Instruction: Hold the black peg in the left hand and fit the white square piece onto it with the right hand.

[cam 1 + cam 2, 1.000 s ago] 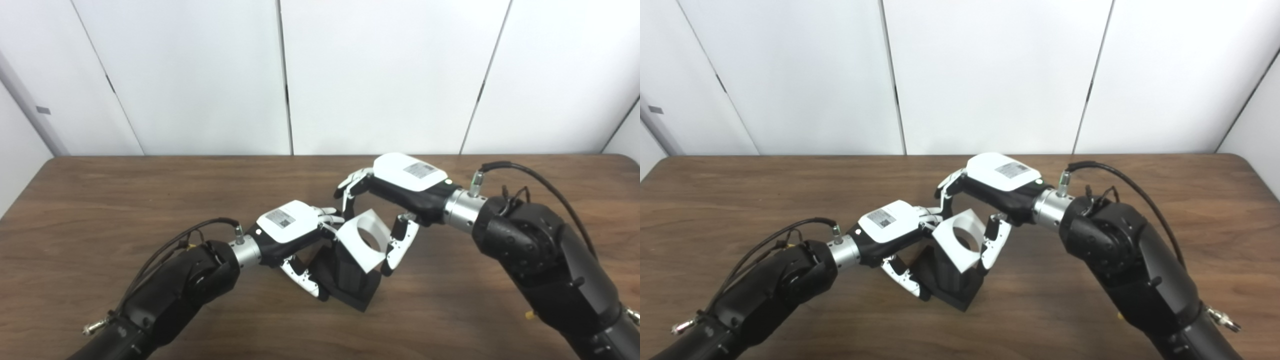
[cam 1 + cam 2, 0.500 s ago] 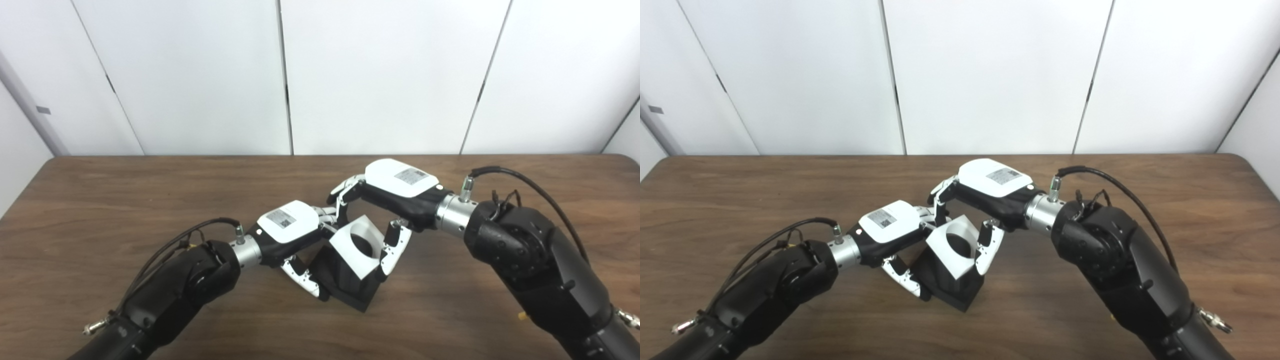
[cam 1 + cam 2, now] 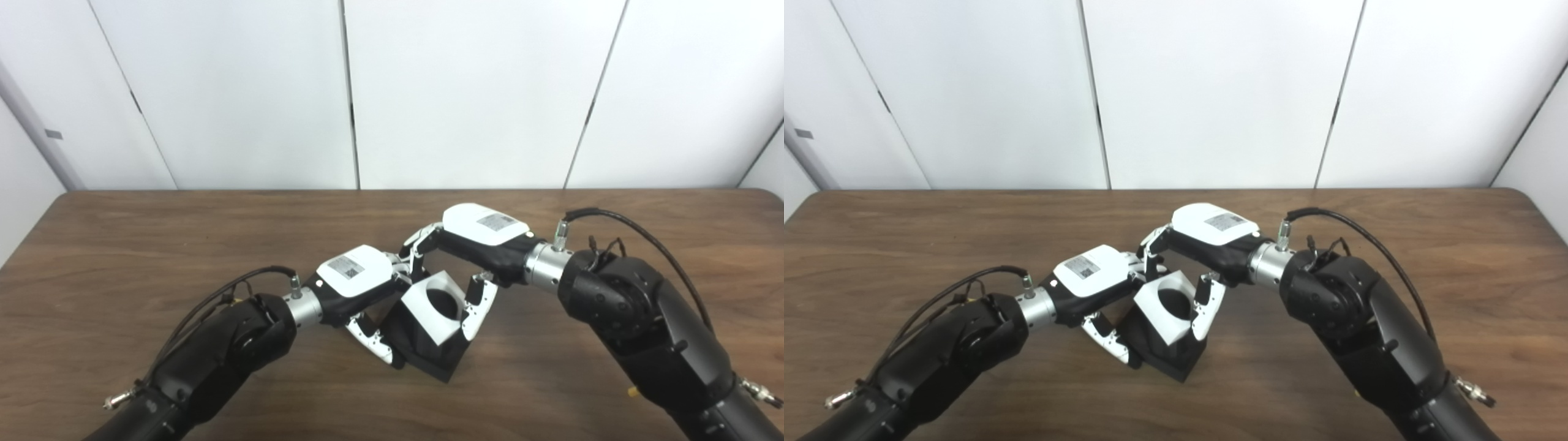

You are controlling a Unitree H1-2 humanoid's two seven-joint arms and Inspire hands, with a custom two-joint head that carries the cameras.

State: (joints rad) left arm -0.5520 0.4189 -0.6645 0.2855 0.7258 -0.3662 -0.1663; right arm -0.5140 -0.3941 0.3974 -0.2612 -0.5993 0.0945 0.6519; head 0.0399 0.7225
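1. Presently, the fitting step is in hand: the white square piece (image 3: 430,308), its round hole facing up, sits tilted over the top of the black peg (image 3: 429,352) at mid-bench.
2. The right hand (image 3: 484,242) has its fingers (image 3: 479,304) pinching the piece; the left hand (image 3: 358,278) has its fingers wrapped round the peg.
3. Next move, as judged: level the piece and press it down.
4. The bench (image 3: 122,245) is dark wood; white wall panels (image 3: 245,92) stand behind.

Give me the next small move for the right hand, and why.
Probably keep pressing the white square piece down along the black peg. The right hand grips it by its sides, its round hole looks dark with the peg inside, and the left hand steadies the peg on the table. Full seating can't be confirmed.
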